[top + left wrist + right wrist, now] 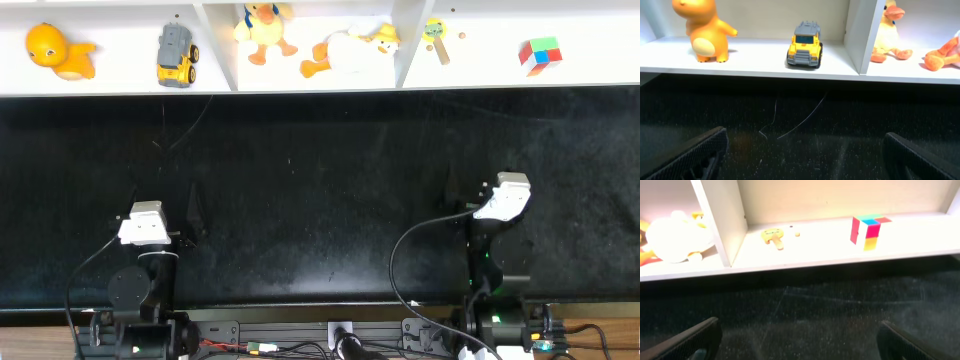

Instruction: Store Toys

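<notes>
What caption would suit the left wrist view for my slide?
Open left fingers above the black mat, facing a shelf with orange figure, yellow toy truck and plush duck.

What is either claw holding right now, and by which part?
Nothing is held. The left claw and the right claw are both open and empty above the black mat.

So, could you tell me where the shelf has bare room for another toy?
Bare patches: between the yellow toy and the cube; between the orange toy and the truck. The middle compartment, holding two plush ducks, is crowded.
</notes>
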### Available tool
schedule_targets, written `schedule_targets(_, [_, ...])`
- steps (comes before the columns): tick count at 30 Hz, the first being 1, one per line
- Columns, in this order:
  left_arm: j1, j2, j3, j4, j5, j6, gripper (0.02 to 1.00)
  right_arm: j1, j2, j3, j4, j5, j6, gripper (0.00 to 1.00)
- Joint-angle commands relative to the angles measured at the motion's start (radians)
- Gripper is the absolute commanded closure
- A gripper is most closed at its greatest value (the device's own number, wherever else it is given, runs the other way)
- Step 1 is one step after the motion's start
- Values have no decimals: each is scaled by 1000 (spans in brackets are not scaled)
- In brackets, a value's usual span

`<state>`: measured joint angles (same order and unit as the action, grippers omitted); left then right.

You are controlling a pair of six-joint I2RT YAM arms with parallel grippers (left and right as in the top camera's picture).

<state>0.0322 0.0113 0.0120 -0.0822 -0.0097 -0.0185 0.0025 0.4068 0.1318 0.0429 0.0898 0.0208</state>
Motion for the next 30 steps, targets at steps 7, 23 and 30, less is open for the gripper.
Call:
schedule_targets(7, [2,-8,-4,-1,-8,15,20,5,-209,-127,11,7,36,5])
schedule_targets(23, [2,-8,-4,-1,-8,15,20,28,-404,-127,-114,4,36,5])
schedule_targets(30, [2,-8,-4,-1,-8,15,20,16,-404,-127,-120,1,35,5])
